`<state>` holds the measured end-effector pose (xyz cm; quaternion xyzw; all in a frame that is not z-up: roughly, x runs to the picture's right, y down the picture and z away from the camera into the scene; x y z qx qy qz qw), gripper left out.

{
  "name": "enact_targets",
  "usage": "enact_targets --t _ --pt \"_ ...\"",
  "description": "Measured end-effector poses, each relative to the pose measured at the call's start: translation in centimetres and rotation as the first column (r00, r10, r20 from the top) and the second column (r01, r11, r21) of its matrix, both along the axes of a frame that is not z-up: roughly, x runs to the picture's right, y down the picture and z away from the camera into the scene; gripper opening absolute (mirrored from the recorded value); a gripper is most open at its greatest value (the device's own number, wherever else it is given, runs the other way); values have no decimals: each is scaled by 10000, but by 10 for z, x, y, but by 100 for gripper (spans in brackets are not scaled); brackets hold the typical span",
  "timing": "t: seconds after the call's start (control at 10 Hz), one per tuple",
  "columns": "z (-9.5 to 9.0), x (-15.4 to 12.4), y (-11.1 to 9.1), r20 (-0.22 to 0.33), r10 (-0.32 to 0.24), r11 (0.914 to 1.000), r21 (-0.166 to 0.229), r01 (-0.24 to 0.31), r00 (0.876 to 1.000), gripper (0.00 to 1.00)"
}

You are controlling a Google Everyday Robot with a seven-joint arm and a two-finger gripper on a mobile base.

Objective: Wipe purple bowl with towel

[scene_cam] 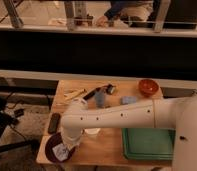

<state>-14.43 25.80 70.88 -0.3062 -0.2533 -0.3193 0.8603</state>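
At the near left corner of the wooden surface (109,150) the purple bowl (53,153) sits upright, mouth up, round so with no long axis, and the pale towel (63,150) hangs from the gripper over it. The end effector (67,147) points straight down over the bowl with its fingers together, clamped on the towel, the white arm (117,116) reaching leftward from the right, then bending down. To the right is a green tray (147,142), and farther back are a white cup (92,131), a blue cup (100,97) and an orange-red bowl (148,87).

purple bowl (53,151) front-left, towel (62,151) held over it
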Motion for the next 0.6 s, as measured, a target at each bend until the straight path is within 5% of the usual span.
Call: enact_targets --t 0.6 --pt "11 -78 -11 904 -845 9963 208 829 9923 11"
